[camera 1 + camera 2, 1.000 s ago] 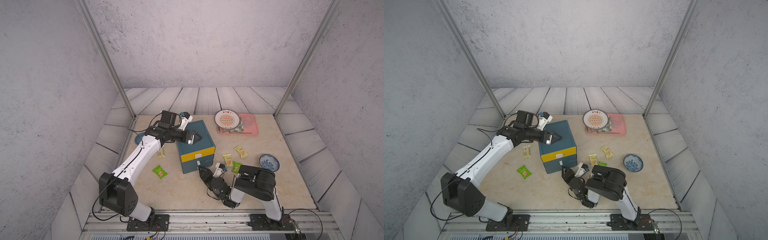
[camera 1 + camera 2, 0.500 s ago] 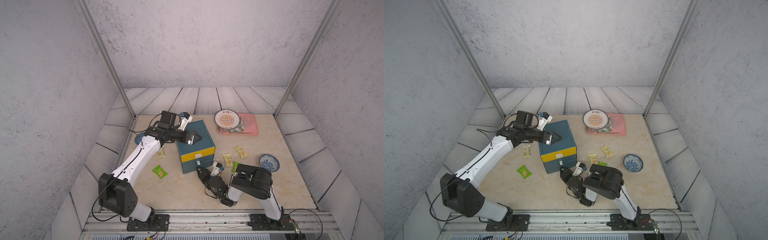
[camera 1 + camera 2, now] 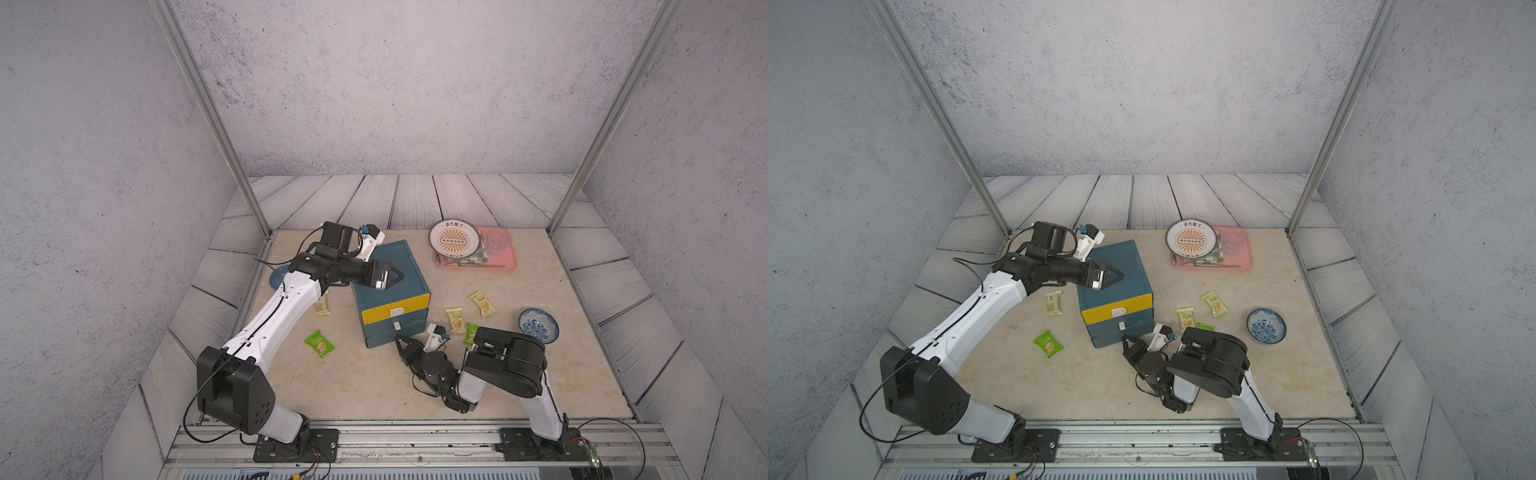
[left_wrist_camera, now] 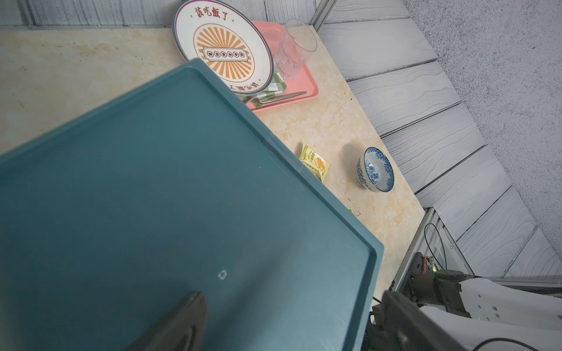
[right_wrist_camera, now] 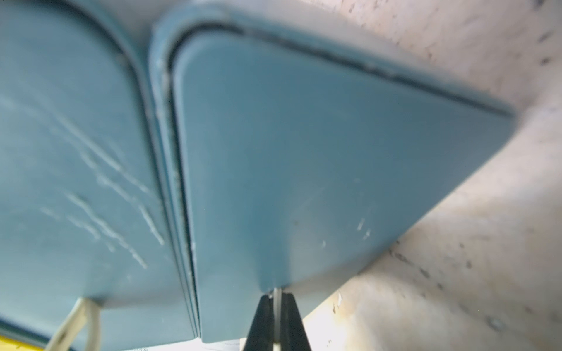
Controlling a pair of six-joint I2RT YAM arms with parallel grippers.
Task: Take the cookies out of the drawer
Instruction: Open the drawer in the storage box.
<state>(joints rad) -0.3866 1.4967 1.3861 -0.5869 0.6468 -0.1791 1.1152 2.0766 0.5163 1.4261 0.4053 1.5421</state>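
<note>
right jaws tight on drawer tab [image 5: 277, 299]

A pink tray [image 3: 505, 264] sits at the tabletop's [image 3: 365, 386] far edge, right of the middle. A round plate [image 3: 453, 241] with an orange sunburst pattern rests on the tray's end nearest the tabletop's middle, overhanging the rim. Under it lies a green checked cloth [image 3: 480, 254]. A clear glass [image 3: 497, 241] stands upright on the tray just beside the plate, and a metal utensil [image 4: 282, 97] lies along the tray's near rim. A blue-and-white bowl [image 3: 538, 326] stands upright near the right edge, well apart from the tray. At the left edge a blue disc [image 3: 277, 276] shows partly.
</note>
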